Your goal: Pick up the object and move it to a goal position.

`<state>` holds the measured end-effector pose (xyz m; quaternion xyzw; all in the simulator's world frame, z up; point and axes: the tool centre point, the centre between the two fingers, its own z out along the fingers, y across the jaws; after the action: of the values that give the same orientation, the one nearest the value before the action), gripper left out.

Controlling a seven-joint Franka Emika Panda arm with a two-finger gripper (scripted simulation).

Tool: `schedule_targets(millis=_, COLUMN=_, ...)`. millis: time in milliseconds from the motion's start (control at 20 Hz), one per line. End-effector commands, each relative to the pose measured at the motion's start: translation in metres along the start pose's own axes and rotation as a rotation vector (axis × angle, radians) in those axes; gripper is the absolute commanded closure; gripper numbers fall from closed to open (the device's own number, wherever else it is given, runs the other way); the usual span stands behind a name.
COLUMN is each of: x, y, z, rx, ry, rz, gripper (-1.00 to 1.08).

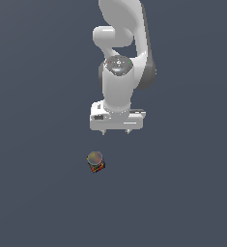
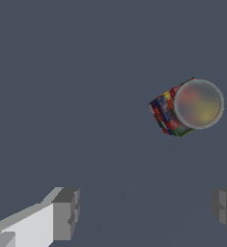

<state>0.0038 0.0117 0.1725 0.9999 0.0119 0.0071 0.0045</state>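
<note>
We log the white arm (image 1: 120,58) reaching down with its pincer (image 1: 116,131) pointing at the plain dark grey-blue worktop (image 1: 37,193). The pincer stands open: in the exterior view its two small fingertips (image 1: 103,131) show well apart under the wide white palm bar, and in the wrist view the two grey pads (image 2: 66,213) sit far apart at the frame edges with only bare worktop between them, nothing held. The object (image 1: 95,162) is a small chunky block, much smaller than the pincer, with sides patterned in red, yellow, orange, green and blue squares and a dull grey-brown round top. We take it to rest on the worktop, below the pincer in the exterior view and slightly toward that view's left of the pincer's midline, clearly apart from both fingertips. In the wrist view the object (image 2: 186,107) lies away from the pads, untouched, its round top facing the camera and its patterned side showing beside it.
</note>
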Motion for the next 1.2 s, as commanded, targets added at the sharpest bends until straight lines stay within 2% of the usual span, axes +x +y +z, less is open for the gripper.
schedule_targets(millis=0, x=0.0, y=0.0, z=0.0, rx=0.0, ry=0.0, rz=0.0, gripper=-0.92)
schedule_targets(millis=550, x=0.005, y=-0.011, z=-0.015, rx=0.019, ry=0.02, rz=0.032, gripper=-0.92)
schedule_targets(millis=1150, x=0.018, y=0.003, z=-0.004, rx=0.013, ry=0.015, rz=-0.051, gripper=-0.92)
